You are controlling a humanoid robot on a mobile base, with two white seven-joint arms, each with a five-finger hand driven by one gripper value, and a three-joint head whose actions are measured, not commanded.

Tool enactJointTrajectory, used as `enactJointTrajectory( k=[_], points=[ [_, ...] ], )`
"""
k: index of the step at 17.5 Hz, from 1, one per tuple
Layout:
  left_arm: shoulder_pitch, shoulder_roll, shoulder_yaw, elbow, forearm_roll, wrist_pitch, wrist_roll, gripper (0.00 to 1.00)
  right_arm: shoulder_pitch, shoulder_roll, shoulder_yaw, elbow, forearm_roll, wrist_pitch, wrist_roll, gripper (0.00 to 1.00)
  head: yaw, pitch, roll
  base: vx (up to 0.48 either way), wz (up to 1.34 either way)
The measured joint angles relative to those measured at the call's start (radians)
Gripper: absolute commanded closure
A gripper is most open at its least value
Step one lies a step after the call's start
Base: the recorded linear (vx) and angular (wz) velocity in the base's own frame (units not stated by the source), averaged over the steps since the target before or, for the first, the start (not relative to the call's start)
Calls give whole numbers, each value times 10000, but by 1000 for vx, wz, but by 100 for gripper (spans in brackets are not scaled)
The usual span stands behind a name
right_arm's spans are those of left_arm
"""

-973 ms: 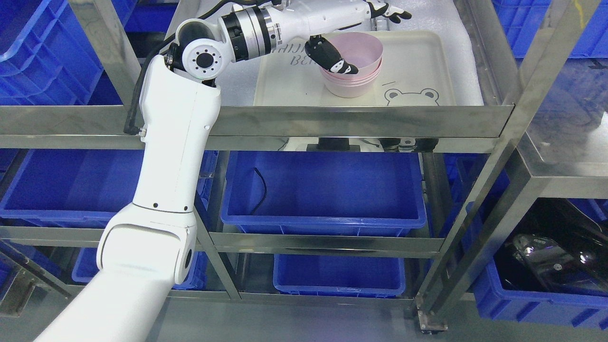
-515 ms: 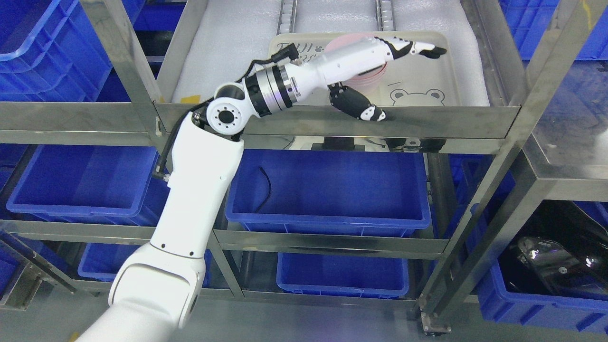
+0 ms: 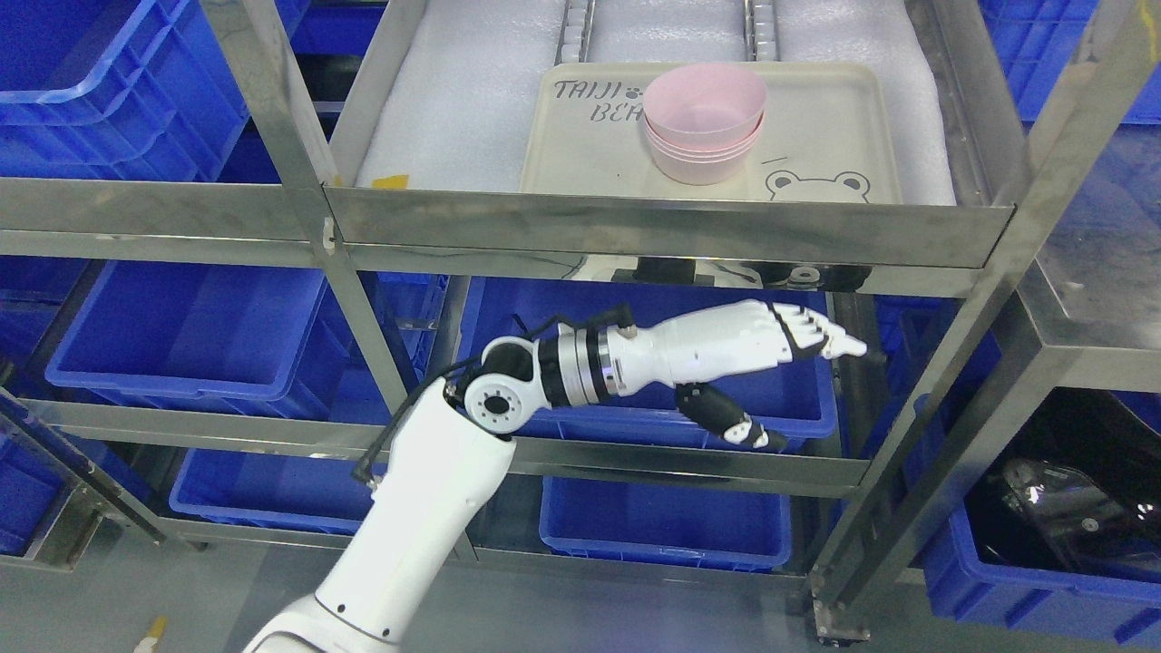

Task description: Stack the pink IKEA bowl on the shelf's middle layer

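A stack of pink bowls (image 3: 706, 122) stands on a cream tray (image 3: 834, 118) with a bear drawing, on the steel shelf's padded layer. My left hand (image 3: 803, 381) hangs in front of that layer, at roughly its height. Its fingers (image 3: 816, 331) are stretched out and the thumb (image 3: 726, 417) points down; it is open and holds nothing. Nothing touches the bowls. The right arm does not show.
The steel front rail (image 3: 671, 231) of the shelf runs between my hand and the tray. Steel uprights (image 3: 299, 181) stand to the left and right. Blue bins (image 3: 181, 326) fill the lower layers and both sides. White foam (image 3: 453, 100) lines the layer beside the tray.
My left hand has let go of the top bowl, drawn back out of the shelf and dropped in front of the rail. The bowls stay stacked on the tray. The camera view has also shifted.
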Motion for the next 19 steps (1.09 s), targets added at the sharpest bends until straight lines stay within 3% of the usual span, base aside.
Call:
enactJointTrajectory(
  k=[3,5,13,19],
  points=[
    [1010,-7,-22,299,-111,-185,268,13,0,0,0,0,-1,-2,0,0,0,0,0,-76,-70],
    [1526,-12,171,692,45,-208,1402,12,0,0,0,0,-1,-2,0,0,0,0,0,-85,0],
    [2199,-20,1018,2206,1953,2409,5844,12,0,0,0,0,0,-2,0,0,0,0,0,-37,0],
    [2051,-24,1359,2850,3014,3260,6869,12,-1,0,0,0,0,-2,0,0,0,0,0,7,0]
  ],
)
